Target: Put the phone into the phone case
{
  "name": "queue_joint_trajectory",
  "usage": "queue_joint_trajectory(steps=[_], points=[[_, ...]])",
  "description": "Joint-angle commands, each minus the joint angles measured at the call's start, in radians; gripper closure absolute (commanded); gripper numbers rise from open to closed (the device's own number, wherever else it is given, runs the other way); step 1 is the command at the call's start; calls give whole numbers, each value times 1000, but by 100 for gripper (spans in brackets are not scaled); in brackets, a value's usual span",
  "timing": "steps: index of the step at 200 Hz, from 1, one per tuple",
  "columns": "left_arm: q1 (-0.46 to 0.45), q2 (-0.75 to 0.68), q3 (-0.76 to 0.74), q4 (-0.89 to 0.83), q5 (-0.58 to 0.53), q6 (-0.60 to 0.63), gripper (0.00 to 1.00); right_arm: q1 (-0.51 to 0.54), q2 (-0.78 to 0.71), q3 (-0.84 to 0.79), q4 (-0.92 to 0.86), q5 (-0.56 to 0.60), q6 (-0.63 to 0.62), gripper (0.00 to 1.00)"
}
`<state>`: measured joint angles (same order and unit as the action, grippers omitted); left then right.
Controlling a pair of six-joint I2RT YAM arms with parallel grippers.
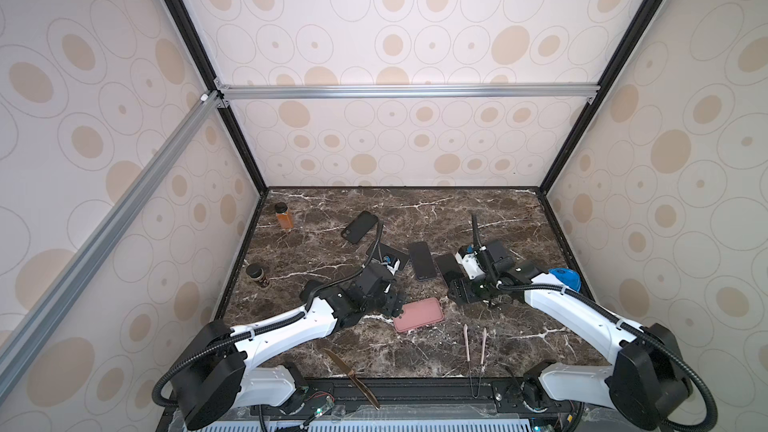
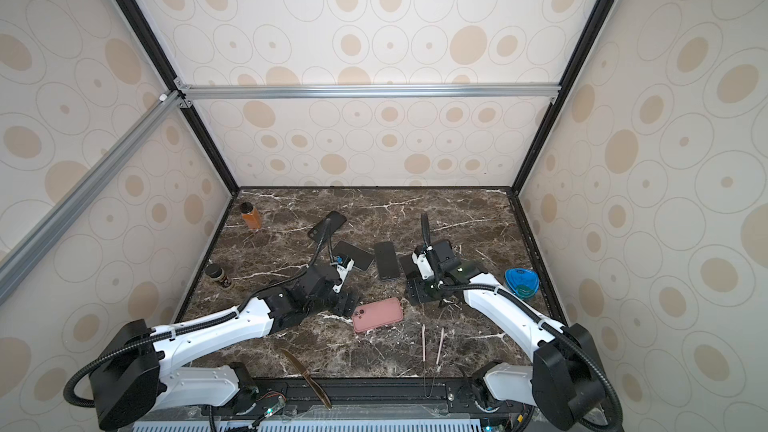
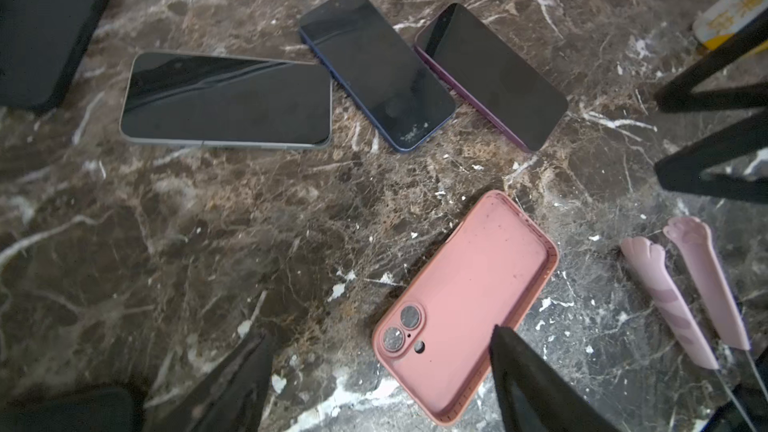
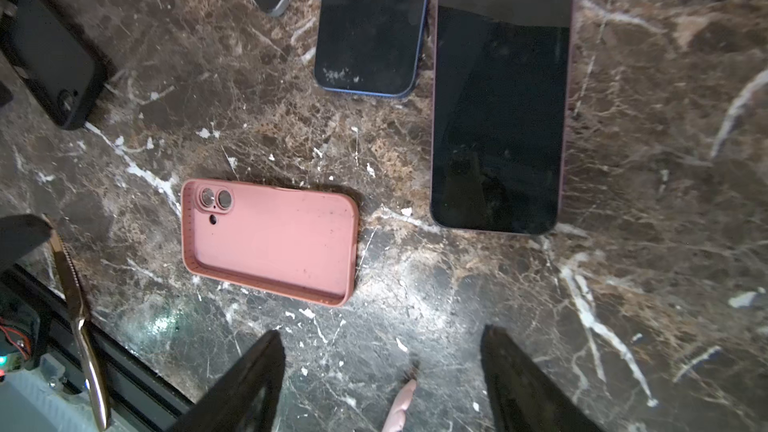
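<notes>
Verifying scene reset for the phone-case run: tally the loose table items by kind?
Phones: 3
Phone cases: 3 (pink, 2 black)
Bottles: 2
Knife: 1
Tongs: 1
Blue item: 1
Total: 11

Your pink phone case (image 3: 469, 305) lies flat and empty on the marble counter (image 3: 208, 222), open side up, camera cutouts showing; beyond it, apart from it, you see three dark phones lying screen-up: a silver-edged phone (image 3: 226, 99), a blue-edged phone (image 3: 374, 68) and a purple-edged phone (image 3: 492, 74).
</notes>
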<state>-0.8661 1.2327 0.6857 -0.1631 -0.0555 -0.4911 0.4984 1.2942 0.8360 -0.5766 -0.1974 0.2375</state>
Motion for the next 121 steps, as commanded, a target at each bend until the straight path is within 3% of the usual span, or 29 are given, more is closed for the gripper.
queue_joint_trajectory(steps=[1,59,121], points=[[-5,-82,-56,9,-4,-201,18,27,25,4,50,14,36,25],[-5,-243,-283,149,126,-364,28,48,69,-36,114,-60,95,33],[-5,-198,-356,285,217,-400,39,52,104,-101,182,-101,164,40]])
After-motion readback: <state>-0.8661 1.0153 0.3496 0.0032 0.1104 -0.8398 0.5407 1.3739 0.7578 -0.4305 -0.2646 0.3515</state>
